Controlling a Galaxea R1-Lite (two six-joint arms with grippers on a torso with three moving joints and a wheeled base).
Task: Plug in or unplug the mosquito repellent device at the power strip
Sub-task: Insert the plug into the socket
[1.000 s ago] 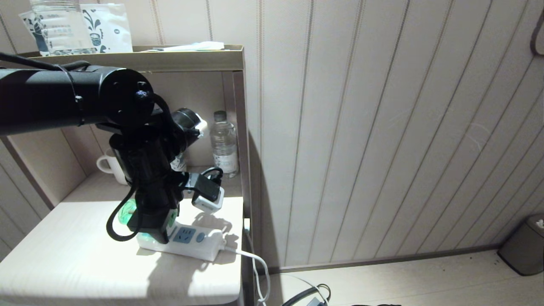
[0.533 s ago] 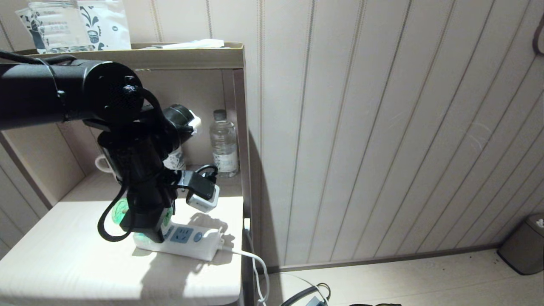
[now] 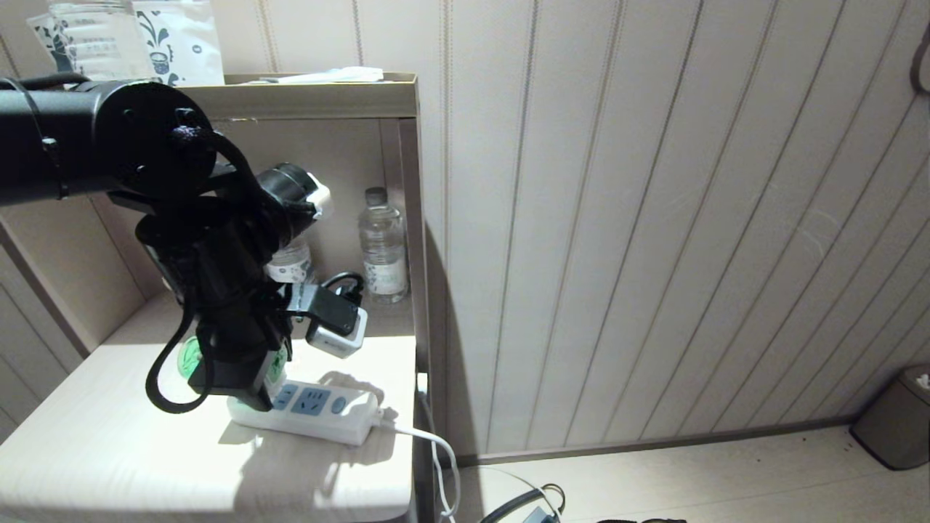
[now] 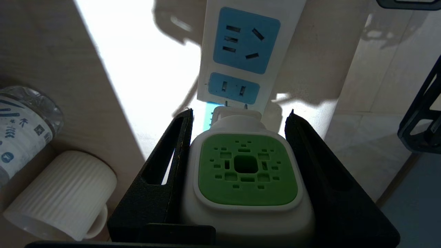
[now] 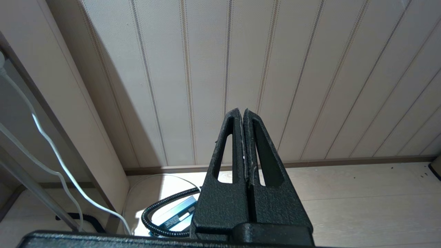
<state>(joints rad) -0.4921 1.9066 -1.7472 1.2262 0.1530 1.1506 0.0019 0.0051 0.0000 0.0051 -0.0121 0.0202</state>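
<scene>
gripping the device (image 4: pixel 246 168) by its white head, the left gripper (image 4: pixel 241 117) holds it over the near end of the strip (image 3: pixel 312 410) on the table (image 3: pixel 109 450), prongs just clear of a socket, while the right gripper (image 5: pixel 243 113) hangs closed and empty, off near the wall.

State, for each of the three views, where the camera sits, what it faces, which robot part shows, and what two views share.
Head: on the robot's head, looking down at the power strip; left arm shows.
Left wrist: behind the left gripper, which clamps the mosquito repellent device.
Right wrist: behind the shut right gripper, facing wall and floor.
Shared: head and left wrist both show strip and device.
</scene>
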